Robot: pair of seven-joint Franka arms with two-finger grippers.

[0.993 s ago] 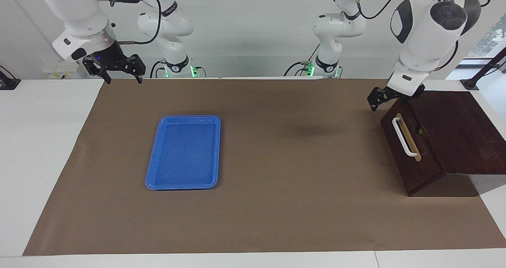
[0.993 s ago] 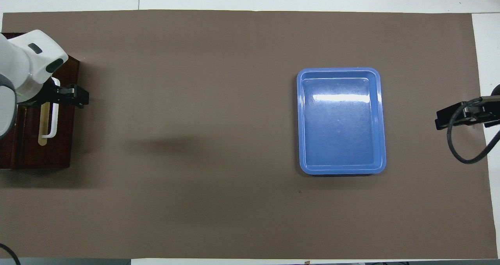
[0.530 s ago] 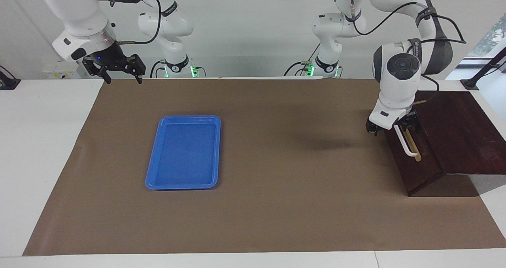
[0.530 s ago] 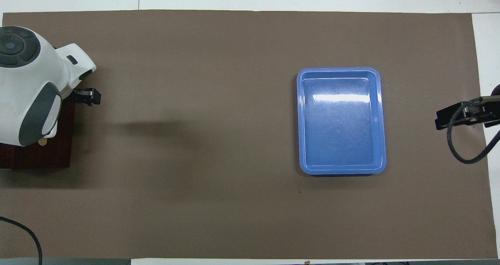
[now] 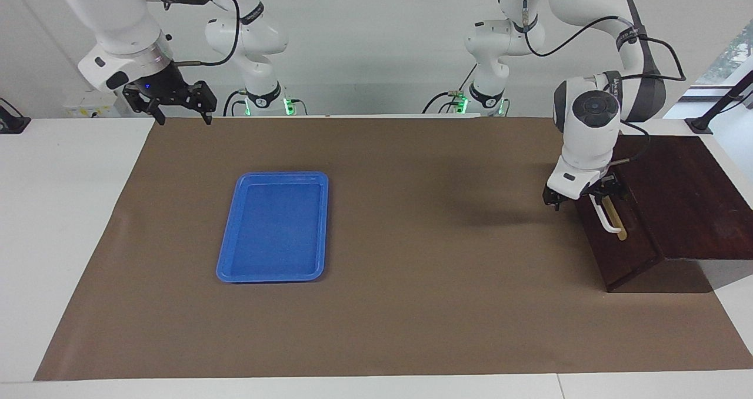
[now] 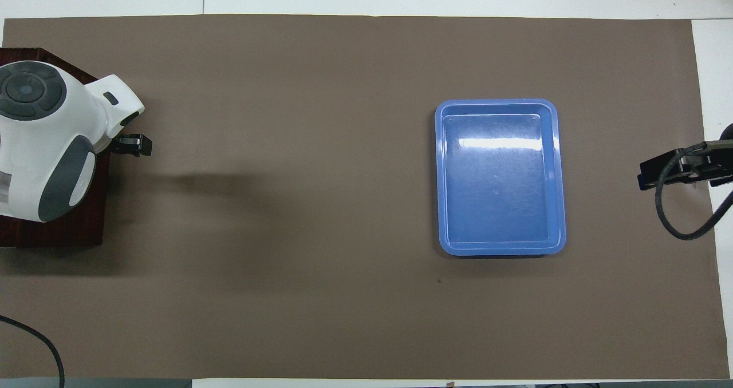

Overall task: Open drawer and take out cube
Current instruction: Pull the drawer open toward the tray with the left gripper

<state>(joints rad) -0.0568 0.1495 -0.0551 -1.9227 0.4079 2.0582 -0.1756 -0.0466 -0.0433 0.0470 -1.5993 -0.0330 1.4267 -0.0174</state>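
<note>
The drawer [image 5: 625, 252] is shut in its dark wooden box [image 5: 682, 193] at the left arm's end of the table. Its white bar handle [image 5: 607, 221] lies on a tan strip. My left gripper [image 5: 579, 196] is low at the end of the handle nearer the robots, open, with a finger on each side of the bar. In the overhead view the left wrist covers the handle and only one fingertip [image 6: 137, 145] shows beside the box [image 6: 74, 230]. The cube is hidden. My right gripper [image 5: 175, 106] is open and empty, waiting up over the mat's edge at the right arm's end.
A blue tray [image 5: 273, 228] lies empty on the brown mat [image 5: 412, 305] toward the right arm's end; it also shows in the overhead view [image 6: 501, 176]. The mat covers most of the white table.
My left arm has turned its wrist and come down from above the box's top edge to the drawer's handle. The drawer stays shut. The right arm has not moved.
</note>
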